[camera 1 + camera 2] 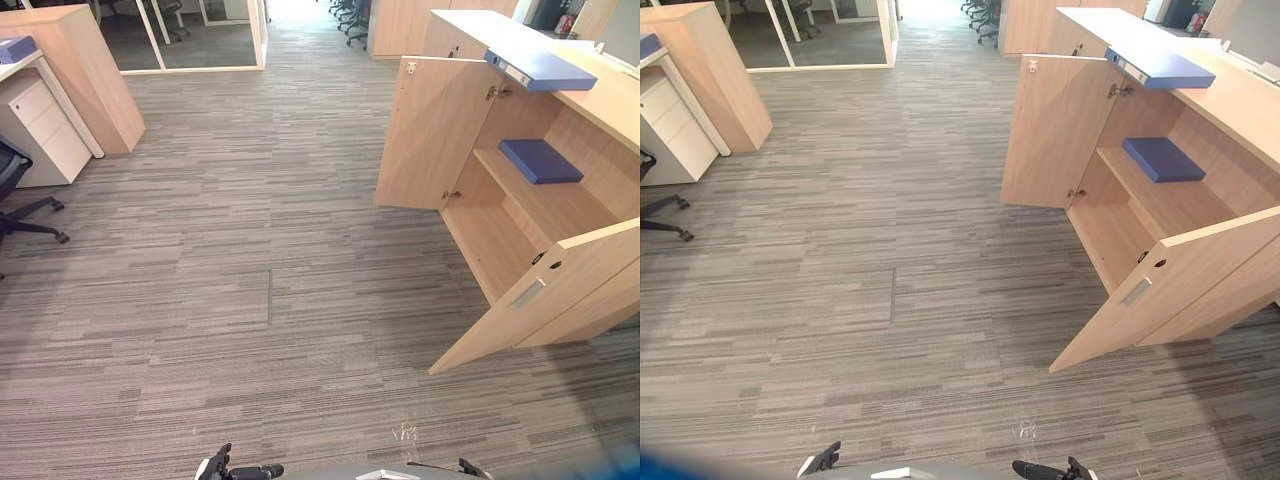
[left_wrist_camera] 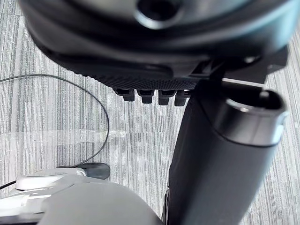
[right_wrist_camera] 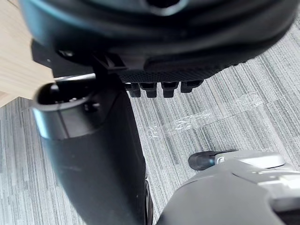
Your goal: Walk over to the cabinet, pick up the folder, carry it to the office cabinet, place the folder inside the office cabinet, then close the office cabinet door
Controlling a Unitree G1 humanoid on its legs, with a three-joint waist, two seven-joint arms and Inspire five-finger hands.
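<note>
The office cabinet (image 1: 500,240) of light wood stands at the right with both doors swung open. Its far door (image 1: 430,135) and near door (image 1: 545,295) jut out over the carpet. One blue folder (image 1: 540,160) lies flat on the shelf inside. A second blue folder (image 1: 545,70) rests on the cabinet's top, overhanging the front edge. My left hand (image 2: 140,47) and right hand (image 3: 164,37) hang over the grey carpet, well short of the cabinet. Their fingers are relaxed and hold nothing.
At the far left are a white drawer unit (image 1: 40,125) under a desk, a black office chair (image 1: 15,200) and a wooden partition (image 1: 95,70). Glass walls (image 1: 200,40) and more chairs (image 1: 350,15) lie beyond the striped carpet (image 1: 250,280).
</note>
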